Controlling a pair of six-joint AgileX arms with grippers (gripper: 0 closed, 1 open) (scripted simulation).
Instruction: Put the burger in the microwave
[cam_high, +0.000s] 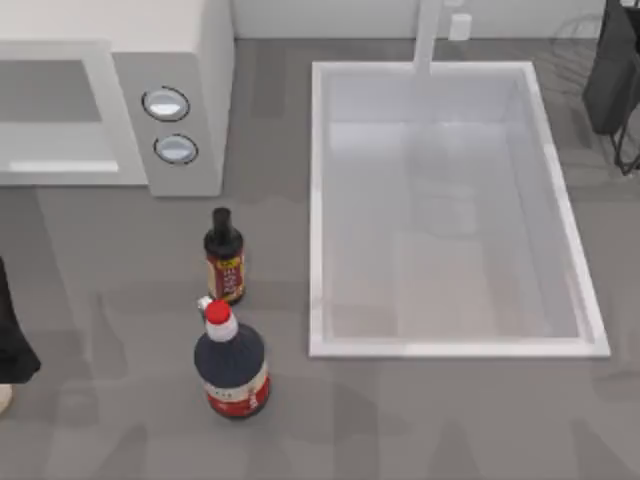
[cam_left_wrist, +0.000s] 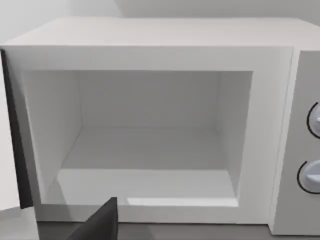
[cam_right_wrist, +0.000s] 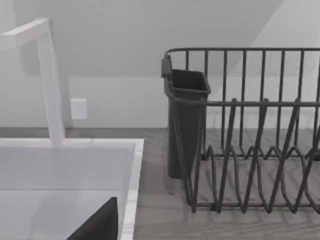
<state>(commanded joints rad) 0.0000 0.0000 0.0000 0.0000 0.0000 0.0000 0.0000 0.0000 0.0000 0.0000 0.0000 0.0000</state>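
Grey worktop (cam_high: 120, 440) carries everything here. Nearest, left of the white sink basin's (cam_high: 318, 200) front corner, stands a large dark bottle (cam_high: 231, 370) with a red cap. Just beyond it is a slimmer black-capped bottle (cam_high: 224, 258), close by but apart.

Well to the left of the sink basin, at the worktop's edge, is my left arm (cam_high: 12, 340). A pale tan sliver (cam_high: 3, 398) lies right beneath it; I cannot tell what it is. The left hand (cam_left_wrist: 100, 225) faces the microwave (cam_left_wrist: 150, 55), and whether it is clenched or released cannot be told.

The microwave sits left of the sink basin, towards the back. Its grey cavity (cam_left_wrist: 150, 150) is open to view, and its two round silver dials (cam_high: 166, 103) are on the panel nearest the basin.

Behind the sink basin rises a white faucet (cam_right_wrist: 50, 80). At its far right are a dark wire dish rack (cam_right_wrist: 250, 150) and my right arm (cam_high: 615, 70). The right hand (cam_right_wrist: 97, 225) hangs there, and its state cannot be told.
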